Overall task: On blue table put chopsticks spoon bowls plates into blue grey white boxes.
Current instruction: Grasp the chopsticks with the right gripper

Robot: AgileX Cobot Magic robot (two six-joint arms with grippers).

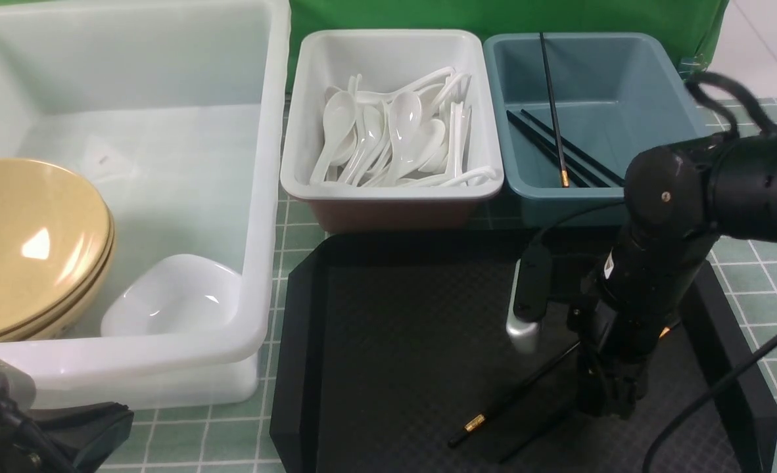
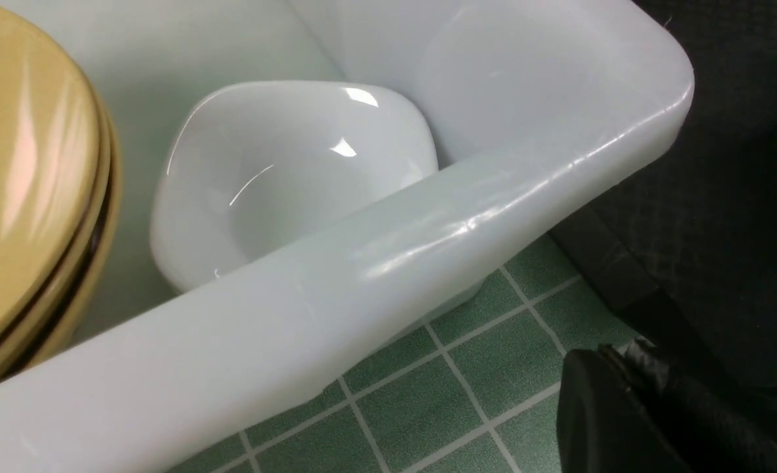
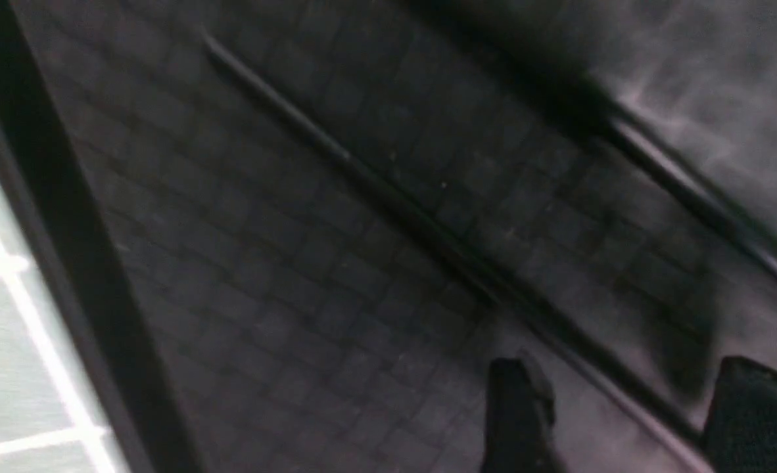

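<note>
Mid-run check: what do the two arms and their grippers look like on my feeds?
The right arm is matte black with rounded joints, a brass-coloured screw on a joint cap, black cables looping off it, and a silver-tipped black pod at the wrist. The right gripper has black, blocky fingers. The left arm is black with a grey metal part; the left gripper is black.

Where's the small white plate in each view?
Front view: white plate in the big white box's near right corner, beside the tan bowls.
Left wrist view: plate between the tan bowls and the box's corner, behind its rim.
Right wrist view: not in it.
Shared landmark: the black tray, in all three.
</note>
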